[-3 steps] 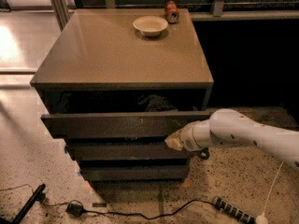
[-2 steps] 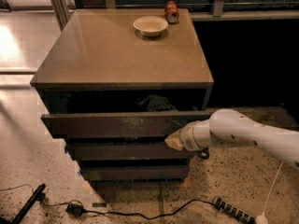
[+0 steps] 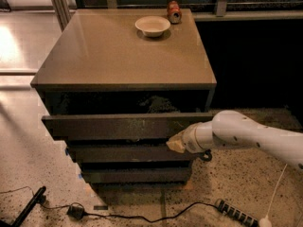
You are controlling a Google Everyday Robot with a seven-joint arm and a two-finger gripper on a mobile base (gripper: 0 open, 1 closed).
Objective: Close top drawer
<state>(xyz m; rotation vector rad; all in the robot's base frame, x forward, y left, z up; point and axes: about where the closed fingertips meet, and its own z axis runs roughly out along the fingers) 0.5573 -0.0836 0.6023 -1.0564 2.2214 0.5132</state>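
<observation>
Top drawer (image 3: 118,126): pulled partly out of the cabinet (image 3: 123,56), its dark glossy front standing forward of the cabinet's top edge, with faint pale marks on it; the opening above the front is in shadow.
Inside the drawer: a dark crumpled shape (image 3: 158,104) near the middle right; what it is cannot be made out.
End effector (image 3: 176,144): a pale yellowish tip at the lower right edge of the top drawer's front, seemingly touching it; how far open it is cannot be told, and no grasp on anything shows.
Arm (image 3: 246,134): white and rounded, reaching in from the right, cut off by the right edge of the view; a small dark ring hangs beneath its wrist.
Middle drawer (image 3: 118,153): narrower front just below the top drawer, its right end hidden behind the end effector.
Bottom drawer (image 3: 132,175): lowest front, narrower again, mostly in shadow.
Bowl (image 3: 152,25): pale and shallow, upright on the cabinet top towards the back.
Can (image 3: 174,12): reddish, just behind and right of the bowl, apart from it; its label is unreadable.
Floor (image 3: 28,174): speckled, glare at upper left.
Black cable (image 3: 142,216): snaking across the floor in front of the cabinet.
Power strip (image 3: 235,213): lying at lower right, partly cut off.
White cord (image 3: 277,188): hanging from the arm down to the bottom edge.
Dark bar (image 3: 28,207): at lower left, cut off by the frame.
</observation>
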